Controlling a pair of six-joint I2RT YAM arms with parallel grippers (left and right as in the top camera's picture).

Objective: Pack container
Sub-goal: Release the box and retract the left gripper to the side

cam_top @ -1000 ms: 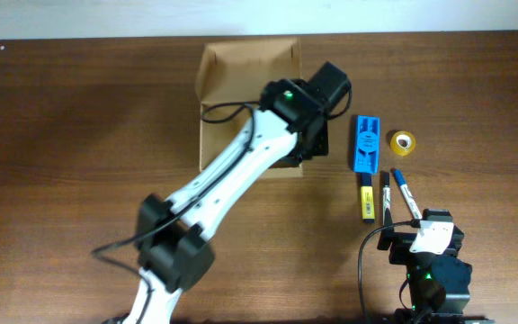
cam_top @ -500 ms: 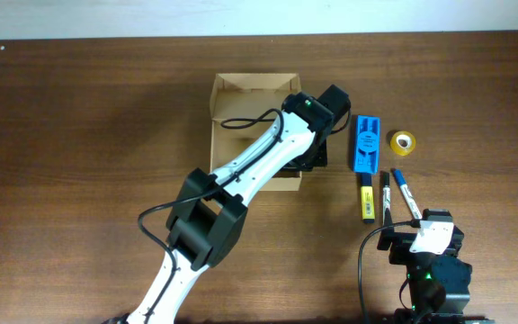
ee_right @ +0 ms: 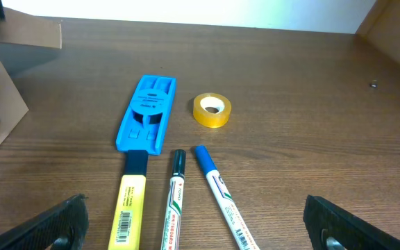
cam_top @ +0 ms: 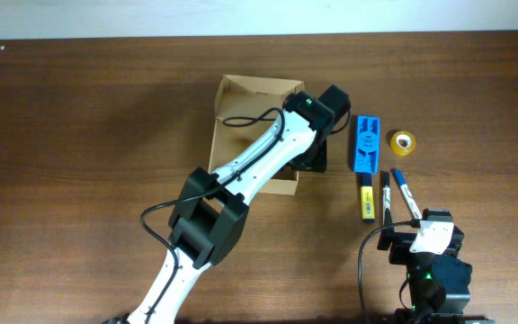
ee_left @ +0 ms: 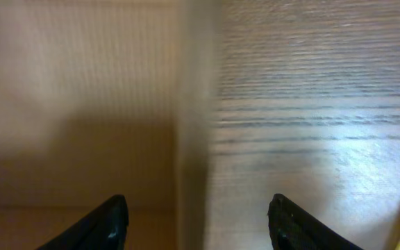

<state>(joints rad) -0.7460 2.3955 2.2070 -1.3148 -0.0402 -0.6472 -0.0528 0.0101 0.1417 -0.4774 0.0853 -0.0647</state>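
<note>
- The container (cam_top: 241, 108), a plain tan cardboard box, sits open-topped on the brown wooden surface (cam_top: 79, 135), a little beyond the middle and just left of a cluster of small items.
- The left arm (cam_top: 241, 171) stretches diagonally from the near edge across the box. Its white links cover much of the interior from above, so I cannot tell what lies inside.
- The left end effector (ee_left: 198, 219) hangs over the container's right-hand wall with its two dark fingers apart. From its own blurred camera the cardboard wall runs up between them, with box interior on one side and bare wood on the other. Neither finger appears to touch the wall.
- Just right of the box lies a flat blue case (cam_top: 365, 144), set lengthwise away from the near edge. A yellow tape roll (cam_top: 403, 142) lies beside it, clearly apart.
- Nearer to me, three pens lie side by side: a yellow highlighter (cam_top: 365, 202), a black-capped marker (cam_top: 386, 198) and a blue marker (cam_top: 405, 193). The highlighter's dark tip is up against the near end of the case.
- The right end effector (cam_top: 425, 238) sits low at the near right edge, just behind the pens and facing them. Its fingers are spread wide and hold nothing.
</note>
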